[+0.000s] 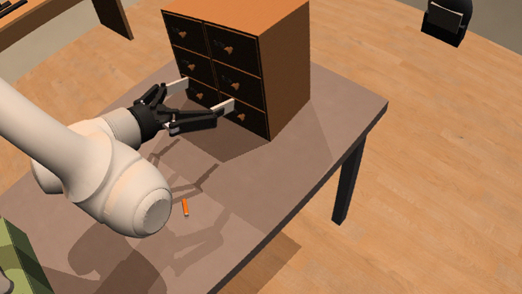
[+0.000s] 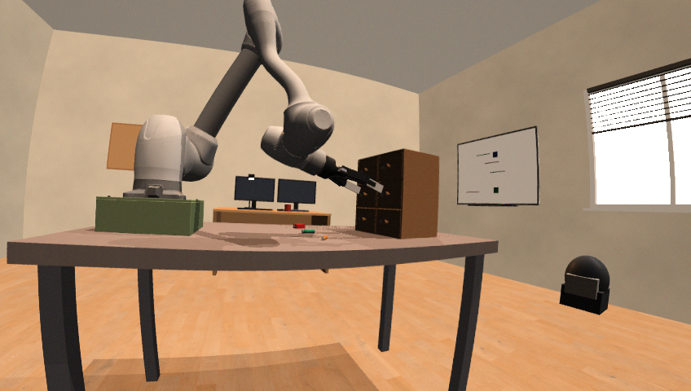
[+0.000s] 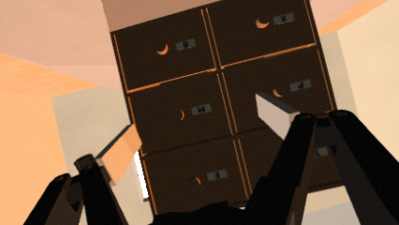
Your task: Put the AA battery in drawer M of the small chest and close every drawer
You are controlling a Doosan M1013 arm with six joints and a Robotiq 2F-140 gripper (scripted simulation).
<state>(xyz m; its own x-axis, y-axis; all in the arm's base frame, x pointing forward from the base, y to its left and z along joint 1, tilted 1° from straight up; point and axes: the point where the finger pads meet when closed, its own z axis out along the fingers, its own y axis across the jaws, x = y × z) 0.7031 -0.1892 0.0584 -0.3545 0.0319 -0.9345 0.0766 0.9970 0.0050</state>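
Observation:
An orange battery-like cylinder point(image 1: 185, 207) point(image 2: 324, 238) lies on the table. Green point(image 2: 308, 230) and red point(image 2: 299, 226) ones lie behind it in the exterior view, hidden by the arm in the top view. I cannot tell which is the AA battery. The chest point(image 1: 284, 58) point(image 2: 420, 193) stands upright, its drawers looking pushed in. Drawer M point(image 3: 164, 128) is in the middle row, left column of the upside-down wrist view, with its round knob point(image 3: 182, 114). My gripper point(image 1: 203, 95) point(image 2: 367, 187) point(image 3: 196, 119) is wide open and empty before the chest front, its fingers either side of M's knob in the wrist view.
Drawer B point(image 3: 140, 61) adjoins M on the table side, drawer E point(image 3: 175, 187) on the other side. Drawer P point(image 3: 243, 84) is beside M, behind one finger in the wrist view. The green base point(image 1: 46, 293) point(image 2: 145, 215) carries the arm at the table's other end.

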